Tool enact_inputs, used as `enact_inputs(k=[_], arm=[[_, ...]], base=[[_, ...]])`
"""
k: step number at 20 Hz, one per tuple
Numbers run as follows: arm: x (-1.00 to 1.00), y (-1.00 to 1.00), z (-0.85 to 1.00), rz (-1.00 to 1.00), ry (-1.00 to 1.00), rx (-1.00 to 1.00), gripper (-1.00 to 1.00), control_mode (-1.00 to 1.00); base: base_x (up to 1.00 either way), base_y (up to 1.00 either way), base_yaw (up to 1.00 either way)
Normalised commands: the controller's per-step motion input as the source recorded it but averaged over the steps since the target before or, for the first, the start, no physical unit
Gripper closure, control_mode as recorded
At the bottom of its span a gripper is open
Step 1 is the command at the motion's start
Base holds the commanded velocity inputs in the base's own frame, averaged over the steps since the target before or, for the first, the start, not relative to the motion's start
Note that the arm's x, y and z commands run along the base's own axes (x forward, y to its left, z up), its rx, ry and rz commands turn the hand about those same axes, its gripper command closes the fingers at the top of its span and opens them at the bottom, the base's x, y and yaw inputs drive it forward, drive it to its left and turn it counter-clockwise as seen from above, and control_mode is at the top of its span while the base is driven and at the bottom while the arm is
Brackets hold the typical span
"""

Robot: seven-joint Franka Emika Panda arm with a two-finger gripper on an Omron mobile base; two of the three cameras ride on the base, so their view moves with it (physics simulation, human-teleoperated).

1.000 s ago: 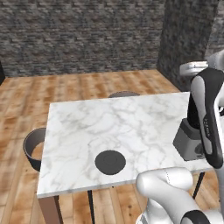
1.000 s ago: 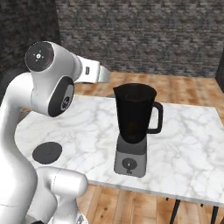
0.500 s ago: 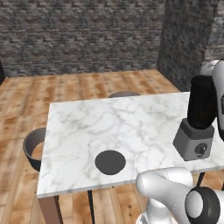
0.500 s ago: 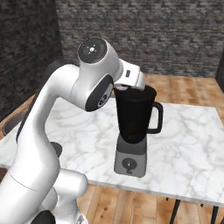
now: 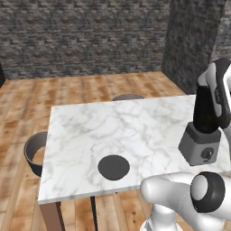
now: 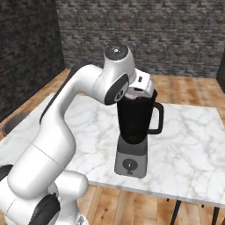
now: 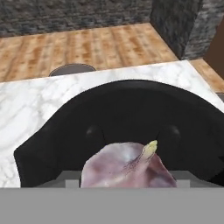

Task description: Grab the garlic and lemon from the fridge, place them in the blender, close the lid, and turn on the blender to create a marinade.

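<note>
Status: the task is in its first loading step. The garlic point(image 7: 127, 168) is out of the fridge and pinched in the gripper point(image 7: 127, 183), whose jaws are drawn in tight on the bulb. It hangs directly over the open mouth of the blender point(image 6: 134, 132), above the rim and not yet released. The finger tips themselves show on either side of the bulb in the hand view, so the grip is judged from how the garlic sits between them.

Done, as far as can be judged: garlic fetched and carried to the jar. Outstanding: drop the garlic in, fetch the lemon, fit the lid point(image 5: 113, 167), turn the knob on the blender's base.

The lid lies flat on the marble table point(image 5: 103, 131), well apart from the blender, toward the near edge on its left side in the left base view. The jar is uncovered.

Differences between views:
- The hand view looks down into the black jar and shows the garlic's pointed tip; whether anything lies at the bottom of the jar is not clear, as the interior is dark.
- The right base view shows the arm's wrist set over the jar top, with the blender's side handle and front knob plain to see.
- The left base view shows the lid, and two stool seats point(image 5: 36, 151) beside the table at its left side and far edge.
</note>
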Motion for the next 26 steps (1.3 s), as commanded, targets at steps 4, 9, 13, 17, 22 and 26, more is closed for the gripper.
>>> enact_inputs(k=[4,9,13,17,22,26], arm=[[0.02,0.0,-0.79,0.0,0.07,0.0,1.0,-1.0],[0.06,0.0,-0.52,0.0,0.11,0.0,1.0,-1.0],[0.0,0.0,-0.35,0.0,0.13,0.0,-1.0,-1.0],[-0.04,0.0,-0.13,0.0,0.01,0.0,-1.0,-1.0],[-0.01,0.07,0.0,0.0,0.0,0.0,-1.0,-1.0],[-0.03,0.0,0.04,0.0,-0.02,0.0,-1.0,-1.0]], base=[[0.0,0.0,0.0],[0.0,0.0,0.0],[0.0,0.0,0.0],[0.0,0.0,0.0],[0.0,0.0,0.0],[0.0,0.0,0.0]])
